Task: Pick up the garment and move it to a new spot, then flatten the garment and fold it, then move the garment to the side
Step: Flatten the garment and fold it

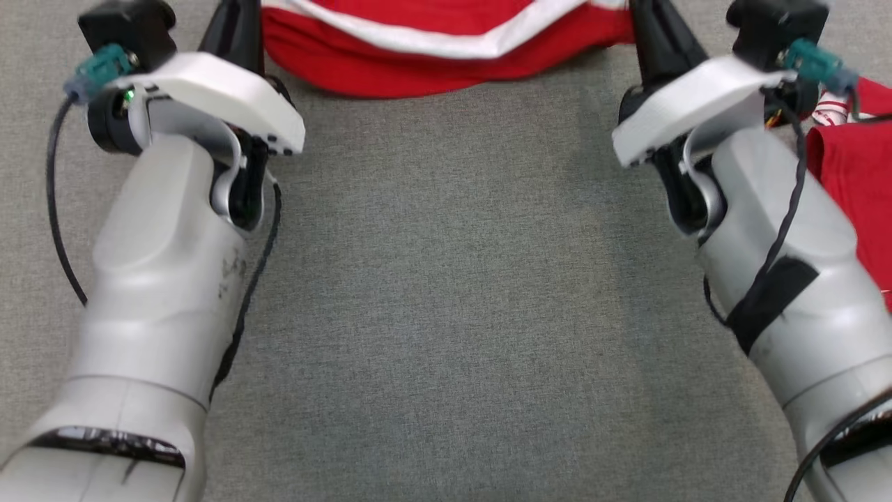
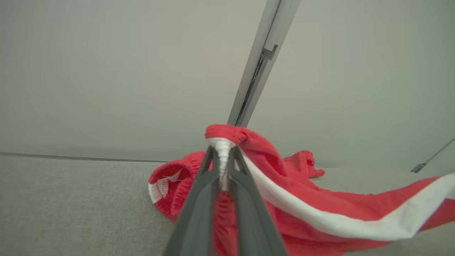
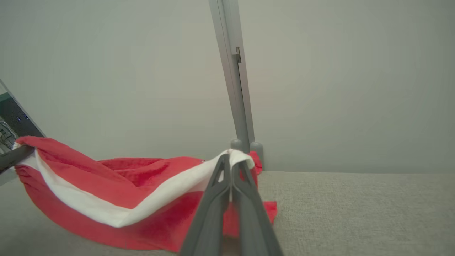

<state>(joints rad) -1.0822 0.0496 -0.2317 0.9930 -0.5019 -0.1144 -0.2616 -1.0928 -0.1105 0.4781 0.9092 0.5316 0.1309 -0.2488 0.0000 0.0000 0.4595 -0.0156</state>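
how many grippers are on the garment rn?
2. The left gripper pinches one end of the garment's white-striped edge, and the right gripper pinches the other. The cloth sags between them.

Your garment is red with one broad white band running along it. It sits at the top centre of the head frame. In the left wrist view the left gripper has its jaws closed on a bunched end of that band, with a gathered elastic hem at centre left. In the right wrist view the right gripper pinches the band's other end. Between them the cloth sags like a hammock toward the grey tabletop; whether it touches, you cannot tell.
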